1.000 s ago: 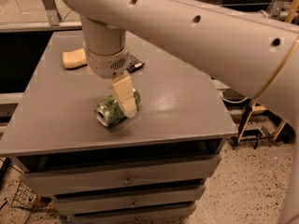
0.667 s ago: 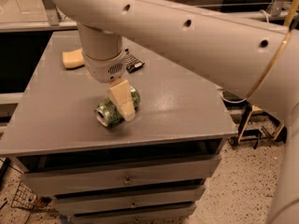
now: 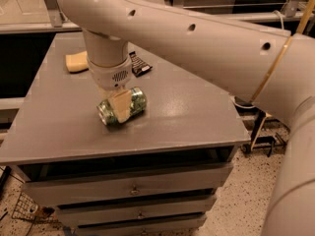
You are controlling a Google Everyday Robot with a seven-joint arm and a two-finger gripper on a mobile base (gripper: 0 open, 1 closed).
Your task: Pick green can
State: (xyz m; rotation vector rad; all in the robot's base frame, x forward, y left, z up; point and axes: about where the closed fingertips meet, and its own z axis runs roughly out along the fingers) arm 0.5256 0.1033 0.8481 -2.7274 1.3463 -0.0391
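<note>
The green can point(image 3: 133, 102) lies on its side on the grey cabinet top point(image 3: 187, 112), near the middle and toward the front. It is mottled green and white, and its silver end faces front left. My gripper point(image 3: 119, 104) comes straight down from the thick white arm and straddles the can's middle. One tan finger point(image 3: 119, 108) lies across the can's near side, and the other is hidden behind the can. The gripper is still closing on the can, which still rests on the top.
A tan sponge-like block point(image 3: 77, 63) lies at the back left. A small black wrapper point(image 3: 139, 66) lies behind the can, just right of the wrist. The cabinet's front edge point(image 3: 123, 154) runs close below the can. Drawers are beneath it, and the floor is to the right.
The gripper came down and shifted left, so the finger now lies across the can's middle rather than its right end. The can has shifted slightly toward the back.
</note>
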